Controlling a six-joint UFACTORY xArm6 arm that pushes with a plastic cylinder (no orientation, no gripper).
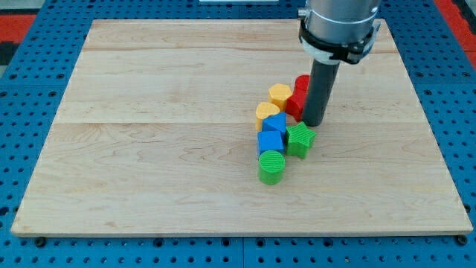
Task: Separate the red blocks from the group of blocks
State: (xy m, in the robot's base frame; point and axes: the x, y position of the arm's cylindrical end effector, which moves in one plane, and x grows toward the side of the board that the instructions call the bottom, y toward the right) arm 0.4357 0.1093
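My tip (313,123) rests on the board at the right side of a tight cluster of blocks. A red block (300,84) and a second red block (294,109) sit just left of the rod, both partly hidden by it, so their shapes are unclear. The tip touches or nearly touches the lower red block and stands just above a green star (300,139). A yellow hexagon (280,94) and a yellow heart (266,113) lie to the left. Two blue blocks (275,123) (271,141) sit below them. A green cylinder (271,167) is lowest.
The wooden board (149,149) lies on a blue pegboard table (22,112). The robot's grey wrist (338,22) hangs over the board's top right.
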